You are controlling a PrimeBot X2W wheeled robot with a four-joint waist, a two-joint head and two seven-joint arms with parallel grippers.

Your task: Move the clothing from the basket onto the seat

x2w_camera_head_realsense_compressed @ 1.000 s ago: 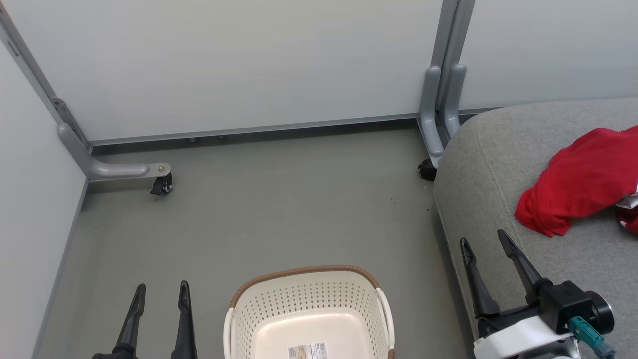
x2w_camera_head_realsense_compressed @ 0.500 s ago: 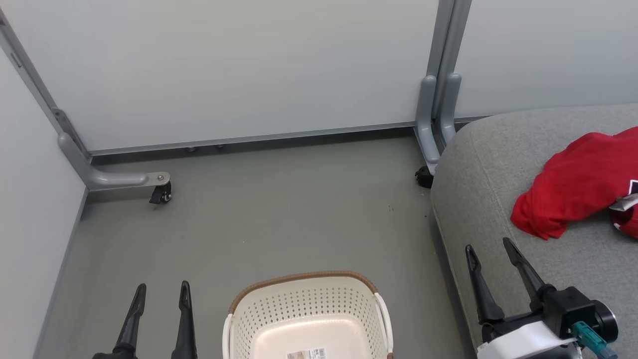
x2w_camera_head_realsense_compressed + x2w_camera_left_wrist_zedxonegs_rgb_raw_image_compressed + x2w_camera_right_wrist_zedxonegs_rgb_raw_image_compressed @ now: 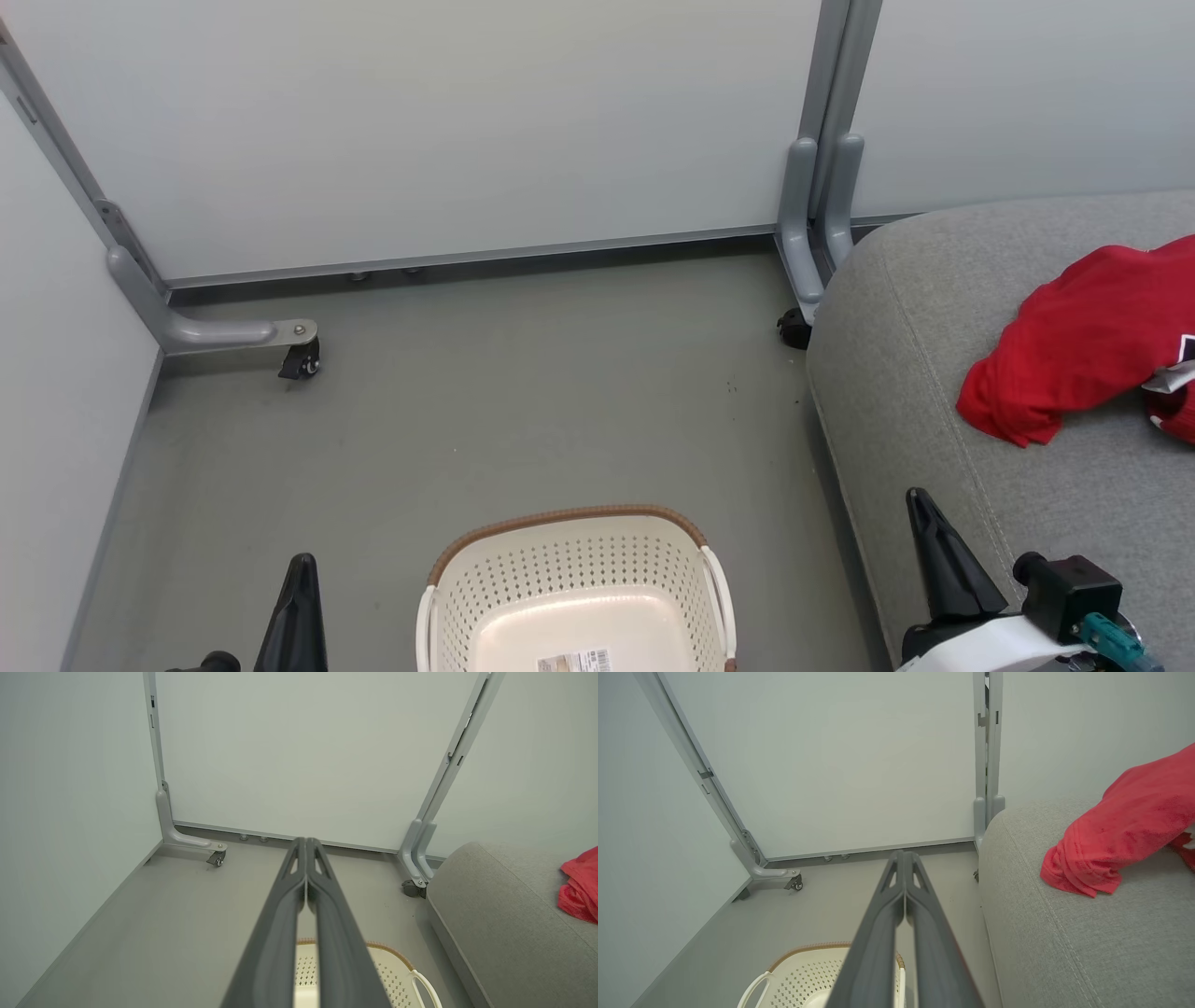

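Note:
The cream perforated basket (image 3: pixel 574 579) with a brown rim sits on the floor at the bottom centre; its visible inside holds a label and nothing else. Red clothing (image 3: pixel 1083 341) lies crumpled on the grey seat (image 3: pixel 943 373) at the right, also seen as clothing (image 3: pixel 1120 826) on the seat (image 3: pixel 1064 933). My left gripper (image 3: pixel 301 583) is shut and empty, left of the basket. My right gripper (image 3: pixel 929 527) is shut and empty, over the seat's near edge. Both wrist views show fingers pressed together: left gripper (image 3: pixel 306 844), right gripper (image 3: pixel 903 856).
Pale partition walls (image 3: pixel 467 121) enclose the grey floor (image 3: pixel 485 401). Their grey feet with black casters stand at the left (image 3: pixel 301 359) and by the seat's corner (image 3: pixel 794 329).
Both grippers have gone from open to shut and dropped lower in the head view. The camera shifted slightly. The basket and clothing stayed put.

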